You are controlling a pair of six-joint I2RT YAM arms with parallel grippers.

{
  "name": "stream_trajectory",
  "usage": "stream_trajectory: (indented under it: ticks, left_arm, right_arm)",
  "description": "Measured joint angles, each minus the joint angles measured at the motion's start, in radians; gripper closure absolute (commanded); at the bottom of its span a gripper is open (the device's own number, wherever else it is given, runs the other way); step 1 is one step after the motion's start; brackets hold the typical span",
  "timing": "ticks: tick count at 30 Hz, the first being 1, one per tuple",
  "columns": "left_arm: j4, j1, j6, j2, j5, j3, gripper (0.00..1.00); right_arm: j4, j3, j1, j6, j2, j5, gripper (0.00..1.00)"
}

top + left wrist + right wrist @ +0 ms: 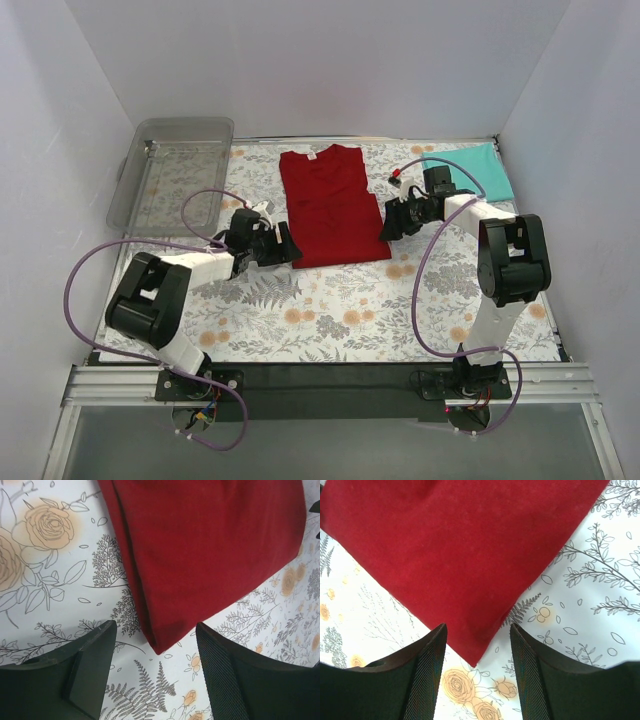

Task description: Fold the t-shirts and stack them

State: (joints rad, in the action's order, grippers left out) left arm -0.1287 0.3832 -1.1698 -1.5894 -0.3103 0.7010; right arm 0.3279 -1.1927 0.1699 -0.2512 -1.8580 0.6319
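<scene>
The dark red t-shirt (332, 205) lies flat in the middle of the table, folded into a long rectangle with its collar at the far end. A teal t-shirt (472, 170) rests as a folded rectangle at the back right. My left gripper (284, 250) is at the red shirt's near left corner. In the left wrist view this gripper (156, 629) is open, with the corner of the red shirt (200, 545) lying between its fingers. My right gripper (391, 226) is at the near right corner. It is also open (477, 629), and the red corner (465, 565) points in between its fingers.
A clear plastic tray (185, 124) stands at the back left. A floral cloth (340, 310) covers the table. White walls close in the left, back and right sides. Purple cables loop beside both arms.
</scene>
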Motion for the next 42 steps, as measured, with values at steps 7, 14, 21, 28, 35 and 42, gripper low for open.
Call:
stream_trajectory:
  ticks: [7,14,21,28,35,42]
  left_arm:
    - [-0.018,0.023,-0.029,-0.042,-0.019,0.008,0.50]
    - [-0.014,0.058,-0.048,-0.066,-0.045,0.013,0.87]
    - [-0.003,0.085,-0.074,-0.001,-0.063,-0.053,1.00]
    - [0.021,0.147,-0.148,0.183,-0.089,-0.180,1.00]
    - [0.096,0.182,-0.222,0.311,-0.097,-0.252,0.77]
    - [0.275,0.183,-0.238,0.533,-0.028,-0.240,0.52]
  right_arm:
    - [-0.013,0.032,0.000,0.039,-0.013,0.032,0.51]
    - [-0.011,0.046,0.000,0.051,-0.049,0.056,0.65]
    - [0.026,0.079,0.000,0.029,-0.048,0.063,0.99]
    - [0.098,0.155,0.002,-0.042,0.027,0.053,0.99]
    - [0.194,0.249,0.002,-0.118,0.169,0.027,0.88]
    - [0.239,0.269,0.000,-0.197,0.266,-0.006,0.57]
